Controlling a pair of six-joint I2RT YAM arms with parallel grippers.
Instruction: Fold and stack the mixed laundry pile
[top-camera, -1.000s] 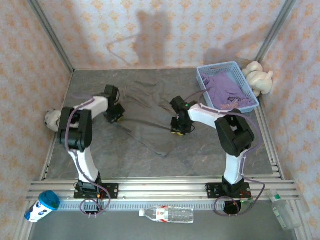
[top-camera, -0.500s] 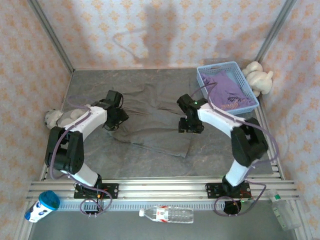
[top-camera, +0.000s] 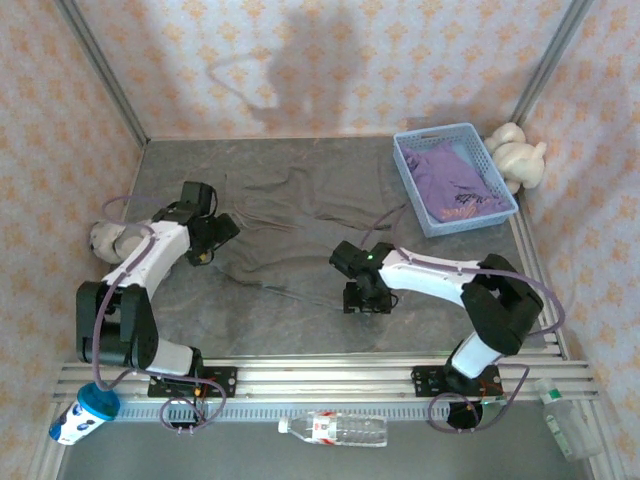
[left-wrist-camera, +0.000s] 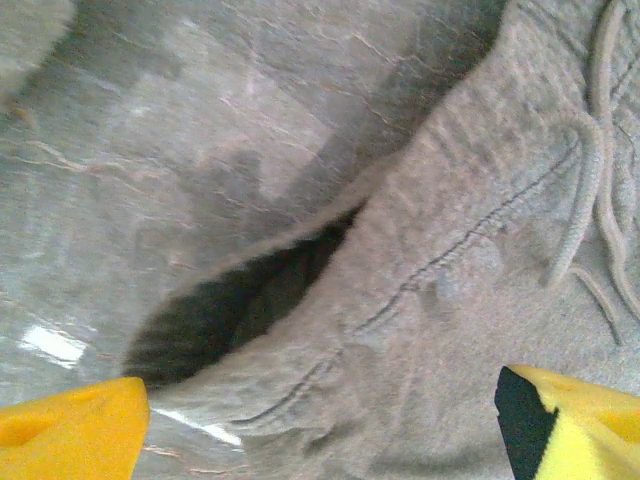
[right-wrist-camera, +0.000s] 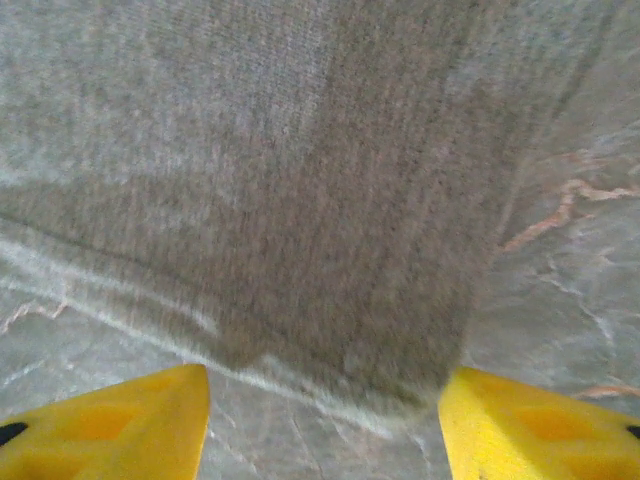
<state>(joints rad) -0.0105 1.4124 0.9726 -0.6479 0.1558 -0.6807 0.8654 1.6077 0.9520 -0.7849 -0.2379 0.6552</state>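
The grey-olive garment (top-camera: 300, 225) lies spread flat on the grey table, and both grippers stand at its edges. My left gripper (top-camera: 212, 237) is open at the left end. In the left wrist view its yellow fingertips (left-wrist-camera: 70, 430) straddle the waistband (left-wrist-camera: 430, 300), beside a drawstring (left-wrist-camera: 585, 180), and hold nothing. My right gripper (top-camera: 362, 297) is open at the garment's near right corner (right-wrist-camera: 330, 330), with the cloth edge lying just beyond its yellow fingertips (right-wrist-camera: 110, 420). The lavender T-shirt (top-camera: 455, 185) sits crumpled in the basket.
The light blue mesh basket (top-camera: 404, 165) stands at the back right, with a plush toy (top-camera: 518, 157) beside it. Another plush toy (top-camera: 103, 238) lies at the left edge. A water bottle (top-camera: 335, 428) and a blue cup (top-camera: 85, 410) rest on the front rail.
Both grippers have opened and let go of the grey-olive garment, which now lies flat. The left gripper drew back left; the right one moved toward the near edge.
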